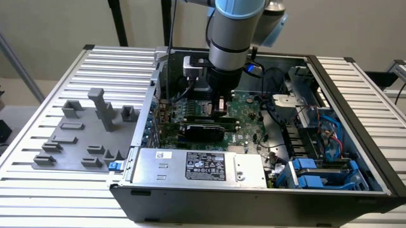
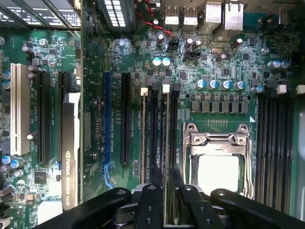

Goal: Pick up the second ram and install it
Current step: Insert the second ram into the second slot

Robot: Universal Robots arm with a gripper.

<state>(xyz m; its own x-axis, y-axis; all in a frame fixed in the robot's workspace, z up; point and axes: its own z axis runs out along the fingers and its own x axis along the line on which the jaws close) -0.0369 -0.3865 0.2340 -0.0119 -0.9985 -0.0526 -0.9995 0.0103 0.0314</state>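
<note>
Nearest you in the exterior view sat the silver power supply [image 1: 199, 167], a flat metal box with a black label, inside the black steel computer case [image 1: 254, 199] on the ribbed aluminium worktop [image 1: 38, 190]. To the exterior view's left lay the grey plastic fixture blocks [image 1: 82, 137], matte and angular. Behind the supply, the black expansion card [image 1: 206, 128] stood in the green motherboard [image 1: 244, 107]. Your gripper [image 2: 164, 188] hung straight down over the memory slots [image 2: 159, 126] beside the metal CPU socket frame [image 2: 217, 138]. The second ram [image 2: 165, 138], a thin dark stick, stood on edge in one of those slots, long axis along the slot and running toward the board's rear connectors. The black fingers straddled it near its middle with a narrow gap; I couldn't tell whether they pinched it or just bracketed it.
</note>
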